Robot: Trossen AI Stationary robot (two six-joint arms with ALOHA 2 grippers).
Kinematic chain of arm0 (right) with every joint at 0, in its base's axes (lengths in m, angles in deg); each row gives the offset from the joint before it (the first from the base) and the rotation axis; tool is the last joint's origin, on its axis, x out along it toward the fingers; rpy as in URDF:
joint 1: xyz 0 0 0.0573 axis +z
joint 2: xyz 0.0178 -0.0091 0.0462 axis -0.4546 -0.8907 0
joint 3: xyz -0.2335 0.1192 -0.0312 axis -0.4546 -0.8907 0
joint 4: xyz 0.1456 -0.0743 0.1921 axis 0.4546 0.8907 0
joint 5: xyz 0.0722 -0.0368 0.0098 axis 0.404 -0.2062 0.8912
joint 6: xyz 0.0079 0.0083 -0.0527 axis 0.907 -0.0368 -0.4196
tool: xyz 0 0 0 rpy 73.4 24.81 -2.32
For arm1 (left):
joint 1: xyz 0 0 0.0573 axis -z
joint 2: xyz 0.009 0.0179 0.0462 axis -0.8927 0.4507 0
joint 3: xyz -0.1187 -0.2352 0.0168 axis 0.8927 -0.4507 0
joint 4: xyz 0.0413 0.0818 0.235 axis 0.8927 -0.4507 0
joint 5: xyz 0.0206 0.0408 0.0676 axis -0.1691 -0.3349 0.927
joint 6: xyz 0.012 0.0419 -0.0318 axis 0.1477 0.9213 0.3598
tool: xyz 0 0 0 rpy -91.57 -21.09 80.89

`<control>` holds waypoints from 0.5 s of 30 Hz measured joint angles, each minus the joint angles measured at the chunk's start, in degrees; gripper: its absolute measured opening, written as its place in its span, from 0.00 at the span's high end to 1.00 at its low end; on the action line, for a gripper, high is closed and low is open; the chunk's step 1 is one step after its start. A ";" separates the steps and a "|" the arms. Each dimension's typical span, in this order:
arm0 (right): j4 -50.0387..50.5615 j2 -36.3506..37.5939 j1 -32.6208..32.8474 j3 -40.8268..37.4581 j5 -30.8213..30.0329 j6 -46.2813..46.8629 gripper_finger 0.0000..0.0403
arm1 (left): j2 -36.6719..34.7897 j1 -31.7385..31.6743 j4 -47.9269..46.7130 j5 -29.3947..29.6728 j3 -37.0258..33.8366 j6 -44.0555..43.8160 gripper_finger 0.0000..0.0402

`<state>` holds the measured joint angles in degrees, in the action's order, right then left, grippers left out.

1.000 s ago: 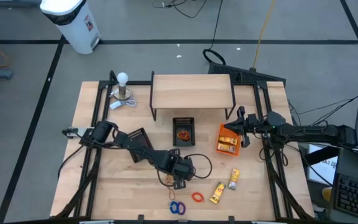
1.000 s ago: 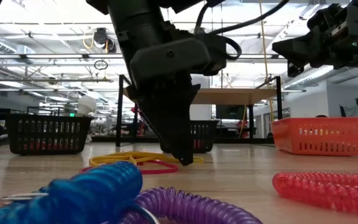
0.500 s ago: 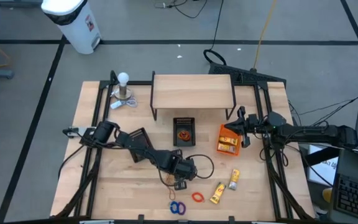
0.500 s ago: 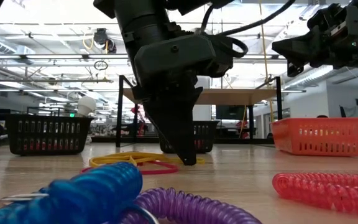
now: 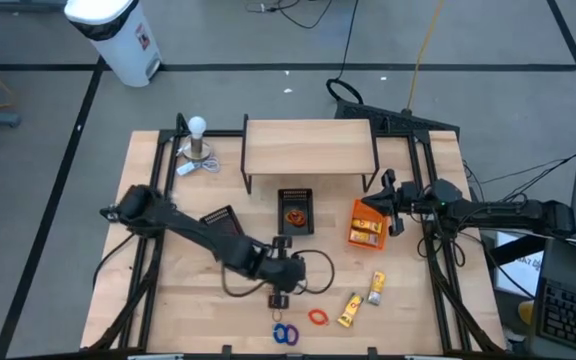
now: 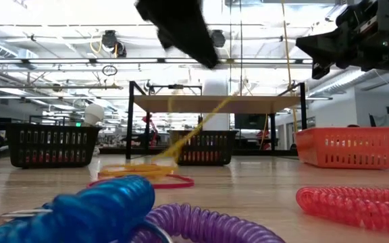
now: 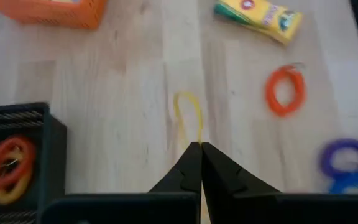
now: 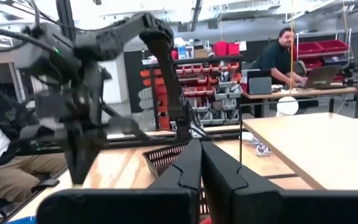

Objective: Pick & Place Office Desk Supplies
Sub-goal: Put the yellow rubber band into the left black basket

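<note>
one yellow rubber band [image 7: 187,118] hangs pinched between the closed fingers of my left gripper [image 7: 200,149], its loop stretching straight out past the tips, long axis in line with my fingers. in the low view it trails as a slack yellow streak from my raised claw toward the tabletop, so i judge one end is not clear of the wood. the black mesh bin [image 5: 295,211] lies beyond me toward the back of the table, with orange and yellow coils already inside, and my left gripper is about as near to it as my right. my right gripper [image 5: 389,205] waits closed above the orange bin [image 5: 365,225].

compared with a second ago, my left claw has risen: then its tips pressed down at the bands on the table, now it sits high in the low view. the red band [image 6: 174,182], the orange coil [image 5: 317,317] and the blue and purple coils [image 5: 285,333] lie where they did.
</note>
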<state>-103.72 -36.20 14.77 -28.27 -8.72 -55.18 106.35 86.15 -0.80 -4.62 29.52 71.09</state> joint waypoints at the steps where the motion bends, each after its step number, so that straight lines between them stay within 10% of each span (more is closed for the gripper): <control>1: 0.07 -0.22 0.00 0.00 0.00 0.25 0.99 | -1.47 0.66 -0.13 0.42 -0.13 0.47 1.00; 15: 2.65 -1.07 0.02 0.00 0.07 1.69 0.99 | -27.74 9.67 -8.68 17.09 -0.86 5.29 1.00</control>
<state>-101.07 -37.27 14.79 -28.27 -8.65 -53.50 78.60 95.82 -9.48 12.47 28.65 76.38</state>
